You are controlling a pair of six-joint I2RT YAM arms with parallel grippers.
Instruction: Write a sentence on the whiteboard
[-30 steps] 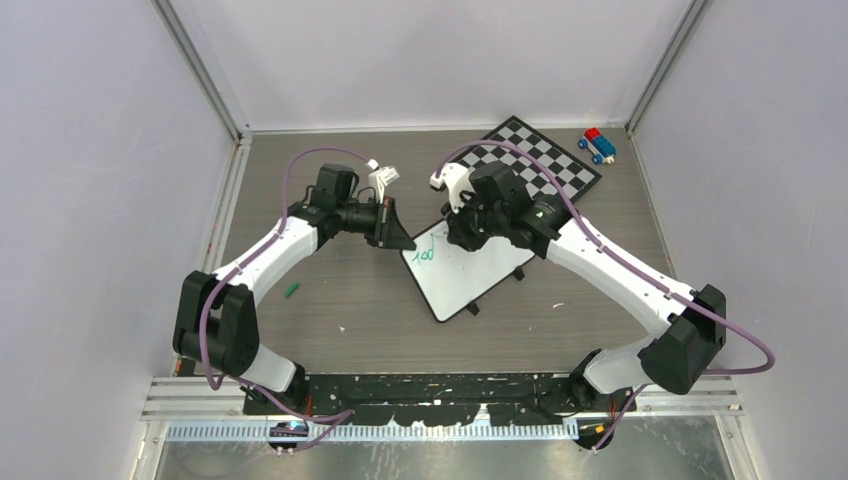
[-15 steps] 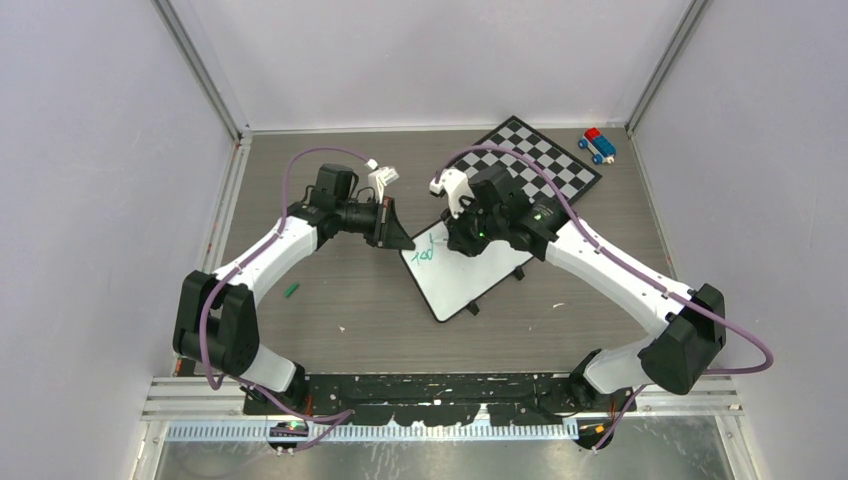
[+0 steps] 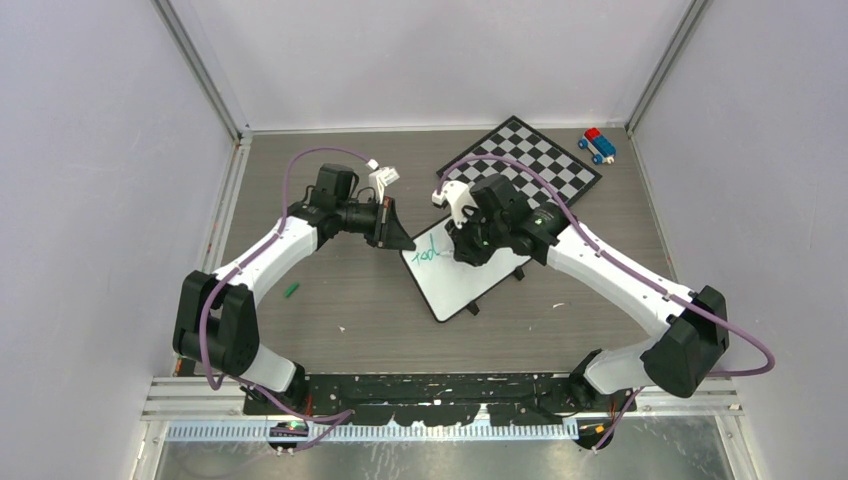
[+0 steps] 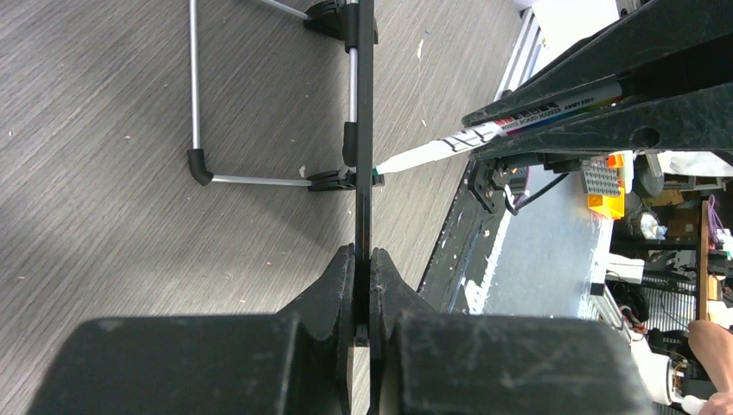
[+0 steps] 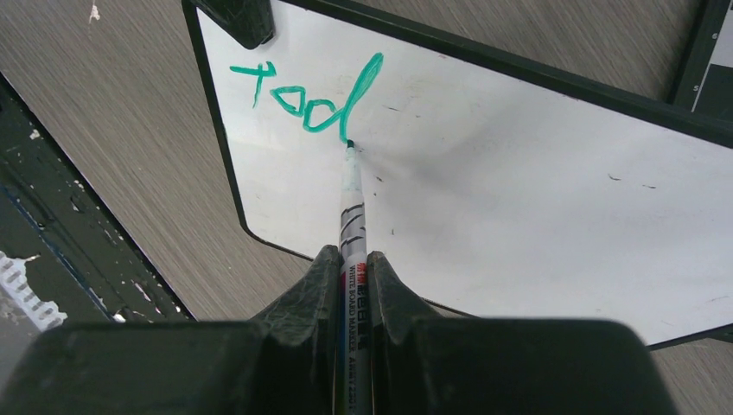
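Green letters (image 5: 315, 99) "Tod" on whiteboard (image 5: 536, 199), marker (image 5: 352, 220) tip touching it, clamped in right jaws, left jaws pinching whiteboard edge.

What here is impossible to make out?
- Top view: green handwritten writing on the small white whiteboard, too small to read.
- Left wrist view: board edge-on, face hidden.
- Right wrist view: white marker's label mostly hidden between right gripper's fingers.
- Top view: small green object, too tiny to identify.
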